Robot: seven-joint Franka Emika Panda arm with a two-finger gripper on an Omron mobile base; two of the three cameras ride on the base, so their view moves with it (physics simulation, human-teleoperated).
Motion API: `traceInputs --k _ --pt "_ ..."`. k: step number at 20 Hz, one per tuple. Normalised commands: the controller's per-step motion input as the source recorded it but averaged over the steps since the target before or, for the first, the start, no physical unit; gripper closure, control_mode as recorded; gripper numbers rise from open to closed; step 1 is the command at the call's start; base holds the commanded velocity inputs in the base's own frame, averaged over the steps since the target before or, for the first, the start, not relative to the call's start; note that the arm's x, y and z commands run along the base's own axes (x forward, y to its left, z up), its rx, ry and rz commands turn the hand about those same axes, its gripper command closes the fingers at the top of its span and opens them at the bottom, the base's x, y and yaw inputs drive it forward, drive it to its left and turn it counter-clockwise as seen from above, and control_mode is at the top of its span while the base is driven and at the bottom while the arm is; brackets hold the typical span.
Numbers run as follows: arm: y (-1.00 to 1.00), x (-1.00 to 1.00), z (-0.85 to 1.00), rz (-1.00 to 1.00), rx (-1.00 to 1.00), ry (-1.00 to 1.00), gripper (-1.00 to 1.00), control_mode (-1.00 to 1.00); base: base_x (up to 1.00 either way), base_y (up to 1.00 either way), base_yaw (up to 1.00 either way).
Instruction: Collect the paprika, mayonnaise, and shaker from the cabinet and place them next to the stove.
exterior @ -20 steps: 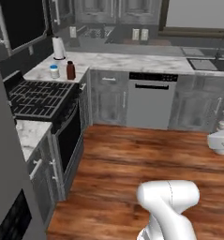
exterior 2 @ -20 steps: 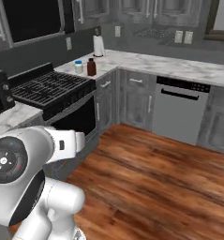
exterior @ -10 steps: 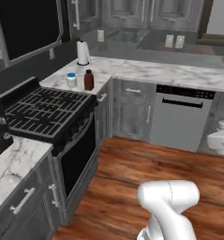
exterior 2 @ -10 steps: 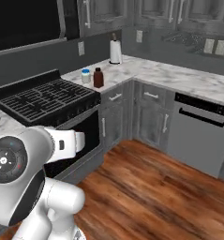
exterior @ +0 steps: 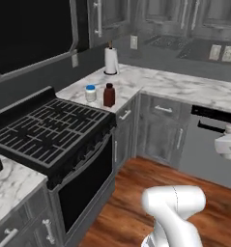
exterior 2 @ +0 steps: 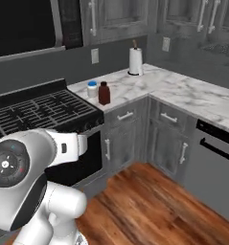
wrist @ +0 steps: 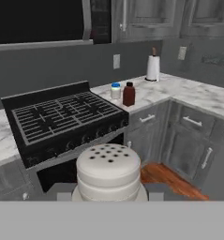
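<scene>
Marble surface point(exterior: 151, 84) right of the stove point(exterior: 49, 130) already carries mayonnaise point(exterior: 90, 93) and paprika point(exterior: 108, 95) side by side, so that's the drop zone. Pincer point(wrist: 108, 194) clamped on the shaker point(wrist: 108, 172), carried upright to join them.

Lighting was pretty flat and dim-ish everywhere, no obvious source, barely any shadows. Soft, low-res rendering; the marble bench point(exterior: 175, 87) looked brightest, upper cabinets murky and a bit smeared.
</scene>
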Motion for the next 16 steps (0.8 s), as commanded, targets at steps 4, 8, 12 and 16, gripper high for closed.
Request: traceInputs --k 4,8,12,16 --pt "0.0 0.0 0.0 0.0 0.0 0.0 1.0 1.0 0.91 -0.04 0.43" --pt "0.0 0.0 0.0 0.0 0.0 0.0 1.0 1.0 0.46 0.0 0.53" --pt "0.0 0.0 0.0 0.0 0.0 0.0 1.0 1.0 0.19 0.01 0.58" --pt "0.0 0.0 0.0 0.0 0.0 0.0 1.0 1.0 0.17 0.03 0.6"
